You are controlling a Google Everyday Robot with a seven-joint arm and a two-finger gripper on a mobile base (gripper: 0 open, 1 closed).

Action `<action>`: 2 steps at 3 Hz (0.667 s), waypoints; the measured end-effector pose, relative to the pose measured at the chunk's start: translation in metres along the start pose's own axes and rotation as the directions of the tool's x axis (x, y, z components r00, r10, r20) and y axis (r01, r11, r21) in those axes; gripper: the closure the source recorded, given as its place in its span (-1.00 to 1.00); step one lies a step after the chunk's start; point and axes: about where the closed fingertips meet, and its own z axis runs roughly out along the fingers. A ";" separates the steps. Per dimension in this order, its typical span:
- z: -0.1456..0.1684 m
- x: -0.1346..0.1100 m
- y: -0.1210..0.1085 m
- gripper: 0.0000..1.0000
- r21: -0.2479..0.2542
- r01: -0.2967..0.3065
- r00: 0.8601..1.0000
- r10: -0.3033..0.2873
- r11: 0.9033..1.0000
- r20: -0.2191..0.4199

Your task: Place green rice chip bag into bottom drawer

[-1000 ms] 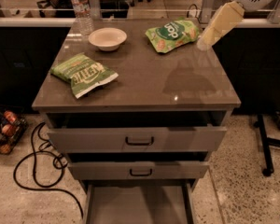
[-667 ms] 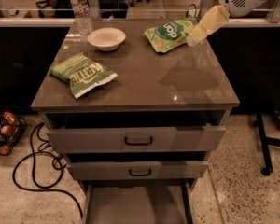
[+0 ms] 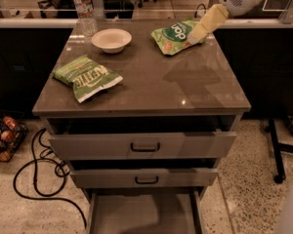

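Observation:
The green rice chip bag lies flat at the back right of the cabinet top, bright green with white lettering. My gripper comes in from the upper right on a white arm, its pale yellow fingers at the bag's right edge and well above it. The bottom drawer is pulled out at the foot of the cabinet, a grey box with a bare floor.
A duller green Kettle bag lies front left on the cabinet top. A white bowl and a water bottle stand at the back left. Two upper drawers stand slightly open. Black cables lie on the floor at left.
My gripper has moved left and down from beside the cabinet's back right corner to well above the right edge of the green rice chip bag.

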 end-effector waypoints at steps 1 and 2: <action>0.052 -0.017 -0.028 -1.00 0.044 -0.085 0.994 0.087 0.995 -0.058; 0.094 -0.021 -0.049 -1.00 0.101 -0.192 0.973 0.202 0.976 -0.111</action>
